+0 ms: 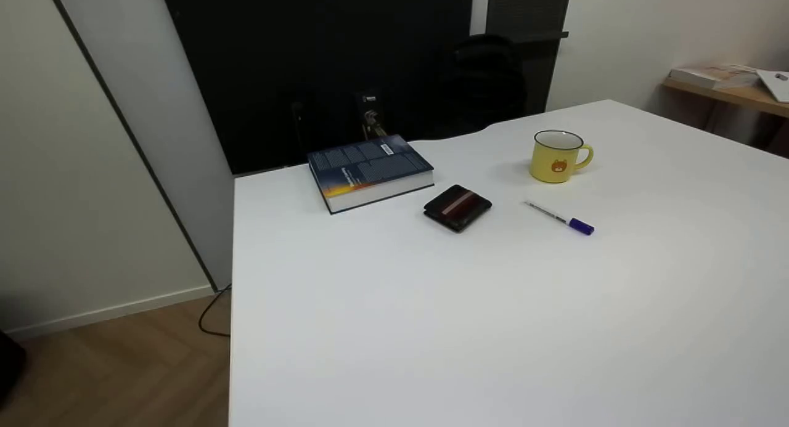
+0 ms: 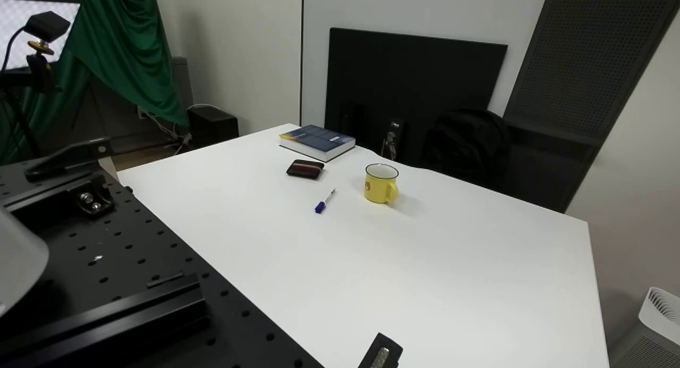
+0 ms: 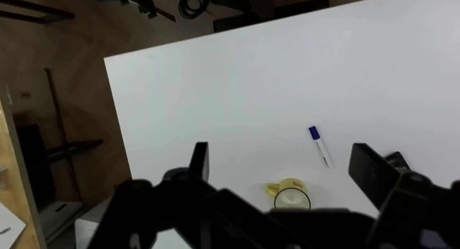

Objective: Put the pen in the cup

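Observation:
The pen lies flat on the white table in both exterior views point(image 1: 560, 217) point(image 2: 325, 200), with a blue cap and a whitish barrel. It also shows in the wrist view point(image 3: 321, 146), cap pointing away from the gripper's base. The cup, a yellow mug with a bear mark, stands upright beside the pen in both exterior views point(image 1: 548, 163) point(image 2: 377, 188). In the wrist view the cup point(image 3: 293, 184) is partly hidden by the gripper body. My gripper point(image 3: 282, 161) is open and empty, its fingers wide apart, above the table. The gripper is not recognisable in the exterior views.
A dark wallet point(image 1: 457, 208) point(image 2: 305, 169) lies near the pen; part of it shows in the wrist view point(image 3: 397, 160). A thick blue book point(image 1: 370, 168) point(image 2: 317, 139) lies behind the wallet near the table edge. A black perforated mounting plate point(image 2: 159, 262) borders the white table point(image 2: 451, 283).

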`<control>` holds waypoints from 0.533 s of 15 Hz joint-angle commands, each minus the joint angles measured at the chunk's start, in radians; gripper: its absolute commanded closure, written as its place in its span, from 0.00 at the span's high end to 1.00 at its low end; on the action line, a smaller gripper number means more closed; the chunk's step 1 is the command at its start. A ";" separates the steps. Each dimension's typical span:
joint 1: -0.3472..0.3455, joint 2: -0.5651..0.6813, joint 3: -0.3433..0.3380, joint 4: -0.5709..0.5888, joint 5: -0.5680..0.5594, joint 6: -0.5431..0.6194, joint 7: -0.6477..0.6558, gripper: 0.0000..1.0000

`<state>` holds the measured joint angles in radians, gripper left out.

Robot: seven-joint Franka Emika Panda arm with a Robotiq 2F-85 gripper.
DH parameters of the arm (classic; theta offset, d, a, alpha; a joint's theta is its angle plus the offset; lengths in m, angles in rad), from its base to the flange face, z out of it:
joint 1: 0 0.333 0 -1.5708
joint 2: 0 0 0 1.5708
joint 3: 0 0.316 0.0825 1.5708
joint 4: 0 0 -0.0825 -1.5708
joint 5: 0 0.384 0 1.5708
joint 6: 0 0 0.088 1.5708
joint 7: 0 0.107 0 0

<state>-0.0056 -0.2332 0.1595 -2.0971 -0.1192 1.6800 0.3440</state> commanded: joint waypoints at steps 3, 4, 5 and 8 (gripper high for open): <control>0.050 -0.018 -0.022 -0.012 -0.054 0.124 -0.234 1.00; 0.057 -0.017 -0.026 -0.009 -0.060 0.130 -0.288 1.00; 0.063 -0.015 -0.033 -0.007 -0.061 0.141 -0.348 1.00; 0.069 -0.008 -0.036 -0.013 -0.046 0.150 -0.376 1.00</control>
<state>0.0485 -0.2424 0.1374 -2.1123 -0.1620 1.8321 -0.0366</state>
